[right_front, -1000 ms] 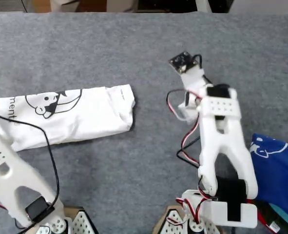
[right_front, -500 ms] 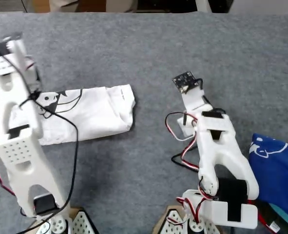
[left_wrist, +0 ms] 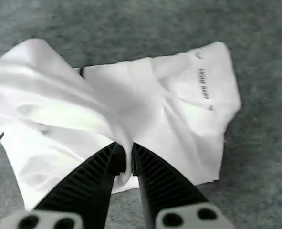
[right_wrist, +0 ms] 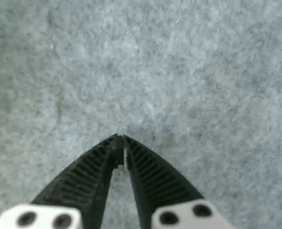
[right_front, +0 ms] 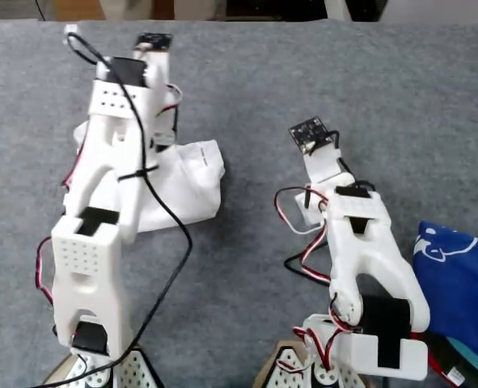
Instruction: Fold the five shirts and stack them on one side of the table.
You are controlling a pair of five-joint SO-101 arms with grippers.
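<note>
The white shirt lies on the left half of the grey table, about midway between the near and far edges. It is bunched and creased rather than flat. In the left wrist view I see the shirt drawn up into a ridge at 1 spot, while its other end spreads over the cloth surface with a small line of print showing. My left gripper is pinching that ridge: the 2 black ribbed fingers are pressed onto a fold of white fabric caught between their tips. From above, the left arm stretches from its near-left base out over the shirt and covers its left part.

A blue shirt sits at the near right edge, just beside the right arm's base and well apart from the white one. My right gripper is pressed together with nothing between its tips, pointing down at bare grey table right of the white shirt.
</note>
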